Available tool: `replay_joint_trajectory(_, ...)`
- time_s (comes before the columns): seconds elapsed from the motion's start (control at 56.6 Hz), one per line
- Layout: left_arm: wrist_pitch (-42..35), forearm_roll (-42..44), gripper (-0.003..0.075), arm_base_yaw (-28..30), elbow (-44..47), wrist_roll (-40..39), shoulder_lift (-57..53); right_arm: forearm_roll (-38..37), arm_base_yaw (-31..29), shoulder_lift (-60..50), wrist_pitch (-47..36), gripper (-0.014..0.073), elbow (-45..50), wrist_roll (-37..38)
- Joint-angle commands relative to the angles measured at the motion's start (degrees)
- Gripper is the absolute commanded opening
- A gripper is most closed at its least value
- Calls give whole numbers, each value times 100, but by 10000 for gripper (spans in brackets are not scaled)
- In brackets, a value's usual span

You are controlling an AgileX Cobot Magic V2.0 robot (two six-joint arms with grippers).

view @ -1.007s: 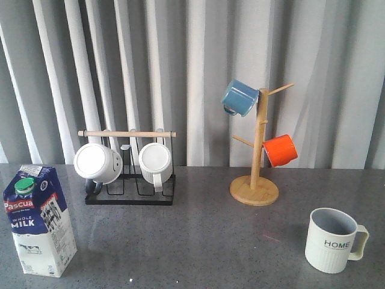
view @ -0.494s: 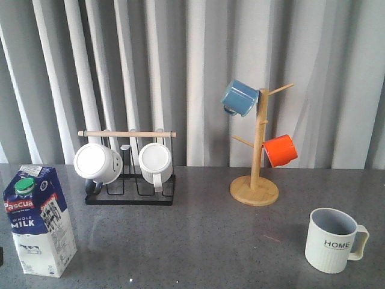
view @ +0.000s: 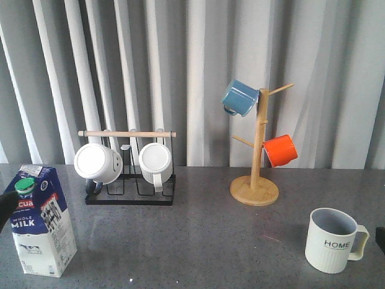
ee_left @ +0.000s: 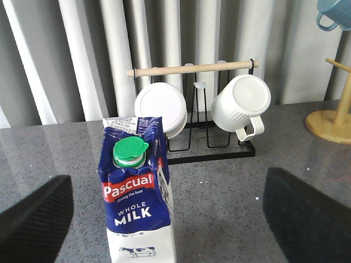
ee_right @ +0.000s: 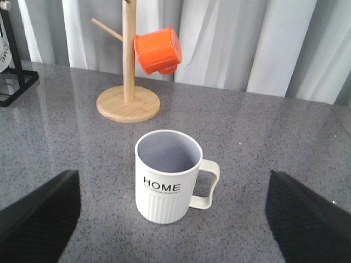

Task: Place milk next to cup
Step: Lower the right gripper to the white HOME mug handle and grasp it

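Left gripper (ee_left: 164, 219) stands spread wide, its two dark fingers (ee_left: 33, 219) flanking the milk carton (ee_left: 140, 192) with clear space on both sides; nothing is pinched. In the front view we see only a dark gripper part at the left edge, overlapping the carton (view: 39, 220), and another at the right edge, beside the cup. Right gripper (ee_right: 170, 230) is likewise spread, its fingers (ee_right: 38, 213) either side of the cup (ee_right: 167, 175) without contact.

Position of the task items: the carton stands upright at the near left of the table (view: 198, 241). The cup (view: 334, 239) stands upright at the near right, handle pointing right, well apart from the carton.

Governing relation: the carton lies directly ahead of the left gripper, between its fingers, with its long axis vertical. We judge the left arm to be the nearer one for the grasp; the fingers need only close on the carton's sides. The carry would then run rightward across the near table toward the cup.

Count:
- milk cartons: one
- smooth cups marked HOME: one
- white mugs (view: 99, 164) on the black wire rack (view: 129, 191): two
- mugs on the wooden tree (view: 255, 150): two, one blue (view: 239, 97), one orange (view: 280, 150)
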Motion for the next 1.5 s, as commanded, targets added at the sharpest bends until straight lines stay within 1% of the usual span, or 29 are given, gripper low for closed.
replay_joint_trajectory(0.0, -427, -72, 676, -34, -201, -52, -57, -39, -26, 21, -704, 669, -202, 13)
replay_joint_trajectory(0.088, -427, -72, 659, -34, -201, -52, -57, 61, -26, 21, -845, 648, -202, 14)
replay_joint_trajectory(0.23, -427, -72, 619, -34, -201, -52, -57, -39, -51, 297, -1101, 610, -181, -41)
replay_joint_trajectory(0.336, -427, -72, 584, -34, -201, -52, -57, -39, -434, 622, -1712, 585, 105, -42)
replay_joint_trajectory(0.424, -427, -72, 559, -34, -201, -52, -57, -39, -682, 914, -2737, 573, 649, -1)
replay_joint_trajectory(0.583, -433, -72, 519, -29, -201, -52, -57, -139, -830, 1780, -5279, 570, 1419, -83)
replay_joint_trajectory(0.653, -433, -72, 510, -29, -201, -52, -57, -238, -830, 2189, -5724, 570, 1431, -184)
replay_joint_trajectory(0.777, -428, -72, 502, -29, -201, -52, -57, -230, -830, 2964, -6032, 570, 1291, -285)
replay_joint_trajectory(0.865, -428, -72, 502, -29, -201, -52, -57, -182, -830, 3500, -6457, 569, 1276, -285)
replay_joint_trajectory(0.989, -428, -72, 502, -29, -201, -52, -57, 229, -830, 4058, -6812, 568, 1276, -290)
replay_joint_trajectory(1.059, -428, -72, 502, -29, -201, -52, -57, 286, -845, 4291, -6987, 568, 1282, -308)
replay_joint_trajectory(1.148, -428, -72, 502, -29, -201, -52, -57, 134, -1012, 4521, -7114, 568, 1262, -295)
replay_joint_trajectory(1.324, -428, -72, 502, -29, -201, -52, -57, -209, -1365, 4836, -7051, 568, 1035, -121)
replay_joint_trajectory(1.413, -428, -72, 502, -29, -201, -52, -57, -391, -1425, 4958, -7053, 568, 928, 113)
replay_joint_trajectory(1.483, -428, -72, 502, -29, -201, -52, -57, -509, -1425, 5089, -7045, 568, 800, 144)
